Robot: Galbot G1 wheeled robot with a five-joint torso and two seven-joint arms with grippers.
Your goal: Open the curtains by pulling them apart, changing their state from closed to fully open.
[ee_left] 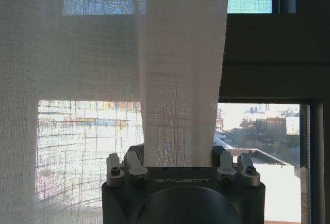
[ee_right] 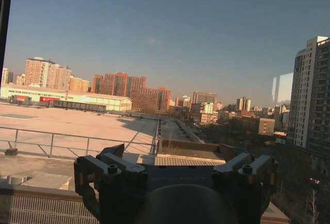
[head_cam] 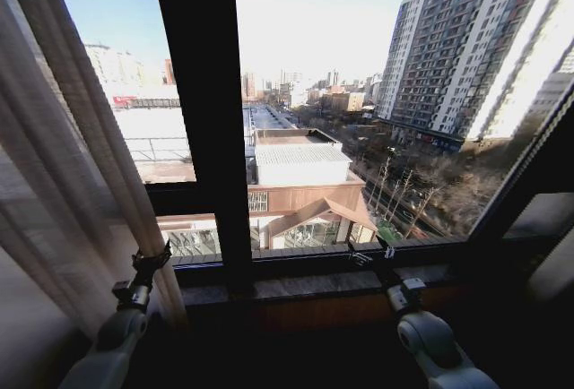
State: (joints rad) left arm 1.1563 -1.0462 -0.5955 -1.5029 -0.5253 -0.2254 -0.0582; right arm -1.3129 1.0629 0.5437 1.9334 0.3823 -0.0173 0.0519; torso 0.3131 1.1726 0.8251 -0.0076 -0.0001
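Observation:
The curtains (head_cam: 63, 165), sheer cream fabric with vertical pleats, hang bunched along the left side of the window. My left gripper (head_cam: 151, 259) is at the curtain's inner edge, low down near the sill. In the left wrist view a fold of the curtains (ee_left: 178, 90) runs down between the two fingers (ee_left: 133, 161), which are still closing on it. My right gripper (head_cam: 375, 253) is held up in front of the window sill right of centre, open, with nothing between its fingers (ee_right: 114, 154); it faces bare glass and the city outside.
A dark vertical window post (head_cam: 202, 111) stands just right of the curtain edge. The stone window sill (head_cam: 305, 283) runs across below both grippers. A dark slanted frame edge (head_cam: 525, 169) closes the window on the right.

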